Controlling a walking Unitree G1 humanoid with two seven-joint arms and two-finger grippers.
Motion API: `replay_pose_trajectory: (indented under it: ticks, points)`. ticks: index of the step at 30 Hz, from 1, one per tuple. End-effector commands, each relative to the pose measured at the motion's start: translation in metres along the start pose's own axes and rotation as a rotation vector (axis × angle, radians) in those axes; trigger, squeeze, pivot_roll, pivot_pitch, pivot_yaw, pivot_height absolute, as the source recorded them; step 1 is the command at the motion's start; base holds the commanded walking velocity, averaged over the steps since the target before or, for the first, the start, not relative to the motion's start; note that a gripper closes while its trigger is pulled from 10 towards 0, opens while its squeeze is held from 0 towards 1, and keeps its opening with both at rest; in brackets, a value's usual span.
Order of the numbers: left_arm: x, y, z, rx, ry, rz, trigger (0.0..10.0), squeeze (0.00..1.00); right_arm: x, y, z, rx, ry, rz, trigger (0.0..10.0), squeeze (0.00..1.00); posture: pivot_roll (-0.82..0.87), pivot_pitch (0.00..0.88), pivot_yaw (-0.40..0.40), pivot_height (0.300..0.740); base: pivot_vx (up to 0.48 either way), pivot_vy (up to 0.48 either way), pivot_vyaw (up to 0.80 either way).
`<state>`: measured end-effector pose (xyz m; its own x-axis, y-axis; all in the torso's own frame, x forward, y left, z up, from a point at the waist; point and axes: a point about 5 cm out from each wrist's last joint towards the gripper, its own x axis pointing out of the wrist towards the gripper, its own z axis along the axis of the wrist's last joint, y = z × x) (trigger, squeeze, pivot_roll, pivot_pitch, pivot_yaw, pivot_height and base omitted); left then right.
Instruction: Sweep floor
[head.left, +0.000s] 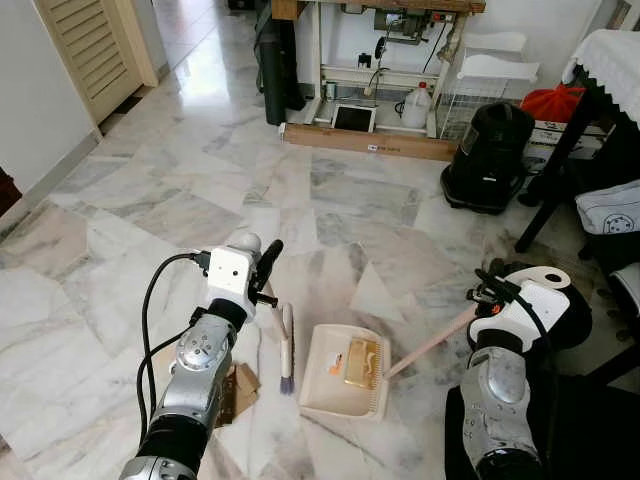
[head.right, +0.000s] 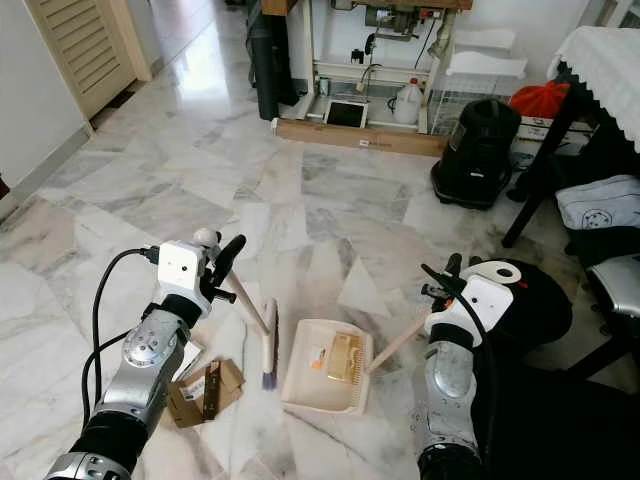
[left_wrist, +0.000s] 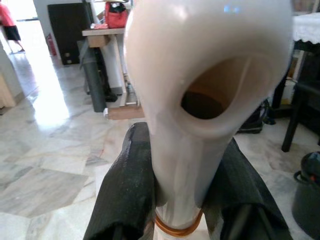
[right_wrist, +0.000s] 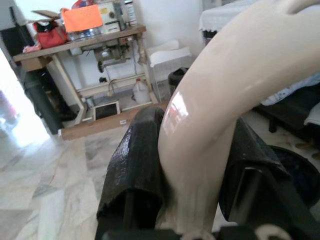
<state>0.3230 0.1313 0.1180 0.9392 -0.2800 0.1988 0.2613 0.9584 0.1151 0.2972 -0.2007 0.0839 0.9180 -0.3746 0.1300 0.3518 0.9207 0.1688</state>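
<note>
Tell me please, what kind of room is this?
Probably a room in a home: a marble floor, a sewing-machine table against the wall, and a black vacuum cleaner beside a table with a lace cloth.

Bright daylight, glare on marble floor (head.left: 215, 70), wrist cams blurry close-up

Both silver arms reach forward and down, bent at the elbow. The left end effector (head.left: 266, 268) has its two black fingers (left_wrist: 131, 190) closed on a cream handle (left_wrist: 200, 100), one finger on each side of it. The right end effector (head.right: 447, 278) grips another cream handle (right_wrist: 220, 115) the same way, its fingers (right_wrist: 134, 165) pressed against both sides.
</note>
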Motion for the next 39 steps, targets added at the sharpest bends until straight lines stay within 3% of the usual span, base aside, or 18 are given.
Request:
replay_pose_trajectory:
  ticks: [1,10,30,39]
  points:
    - [0.007,0.001,0.016,0.038,-0.083,0.001,10.0,0.0,0.007,0.012,0.016,0.009,-0.069,0.04,10.0,0.0,0.0,0.0,-0.029,0.74,0.0,0.0,0.8]
    - [0.018,-0.006,0.023,0.022,-0.114,0.035,10.0,0.0,0.009,0.019,0.019,0.012,-0.073,0.063,10.0,0.0,0.0,0.0,-0.044,0.74,0.0,0.0,0.8]
    - [0.002,-0.008,0.018,0.003,-0.105,0.045,10.0,0.0,0.008,0.017,0.02,0.012,-0.069,0.073,10.0,0.0,0.0,0.0,-0.038,0.74,0.0,0.0,0.8]
    - [0.006,-0.008,0.023,0.005,-0.118,0.048,10.0,0.0,0.006,0.018,0.019,0.015,-0.062,0.078,10.0,0.0,0.0,0.0,-0.041,0.74,0.0,0.0,0.8]
